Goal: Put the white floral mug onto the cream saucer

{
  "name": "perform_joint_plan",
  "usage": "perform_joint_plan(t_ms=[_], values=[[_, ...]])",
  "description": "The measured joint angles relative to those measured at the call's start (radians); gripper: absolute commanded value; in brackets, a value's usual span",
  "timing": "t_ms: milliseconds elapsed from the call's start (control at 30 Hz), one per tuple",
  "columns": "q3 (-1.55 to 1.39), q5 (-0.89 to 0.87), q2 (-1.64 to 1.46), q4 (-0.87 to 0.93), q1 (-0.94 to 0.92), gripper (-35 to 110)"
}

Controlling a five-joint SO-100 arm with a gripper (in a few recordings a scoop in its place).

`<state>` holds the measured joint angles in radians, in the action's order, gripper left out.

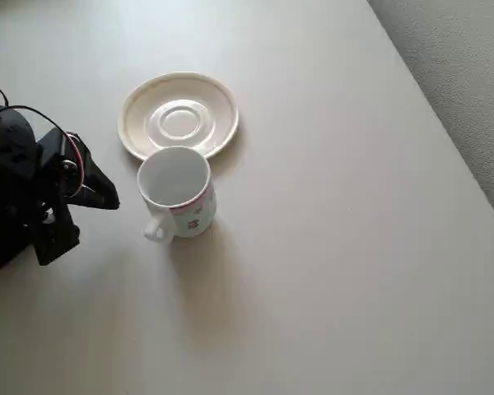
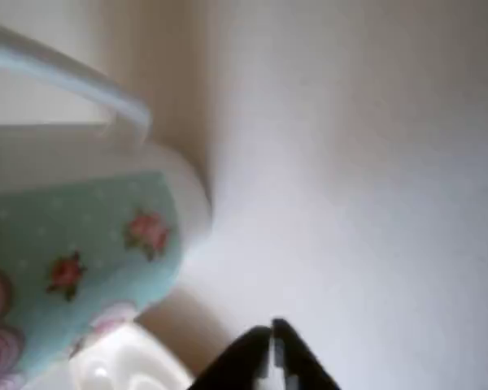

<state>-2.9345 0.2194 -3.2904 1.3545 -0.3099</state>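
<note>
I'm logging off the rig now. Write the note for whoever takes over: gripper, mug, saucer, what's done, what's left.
Gripper: empty, at the left of the overhead view, just left of the mug and apart from it. In the wrist view the fingertips look closed together.
White floral mug: upright on the table, handle pointing lower left, toward the gripper. It stands just in front of the saucer, at its near rim.
Cream saucer: nothing on it.
Done: nothing yet.
Left: open, grasp the mug, lift it and set it in the saucer's centre well.

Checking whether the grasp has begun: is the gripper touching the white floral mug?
Apart. In the overhead view bare table shows between the gripper tip and the white floral mug, which stands upright beside the cream saucer.
</note>
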Motion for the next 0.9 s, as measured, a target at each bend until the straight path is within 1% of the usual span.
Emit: perform_joint_plan(t_ms=[567,700,767,800,900], values=[[-0.012,0.006,0.000,-0.009,0.000,0],[-0.014,0.110,0.008,-0.029,-0.052,2],[-0.005,0.137,0.009,-0.023,-0.064,10],[0.025,0.163,0.011,-0.009,-0.066,13],[0.175,0.207,0.009,0.043,-0.052,14]])
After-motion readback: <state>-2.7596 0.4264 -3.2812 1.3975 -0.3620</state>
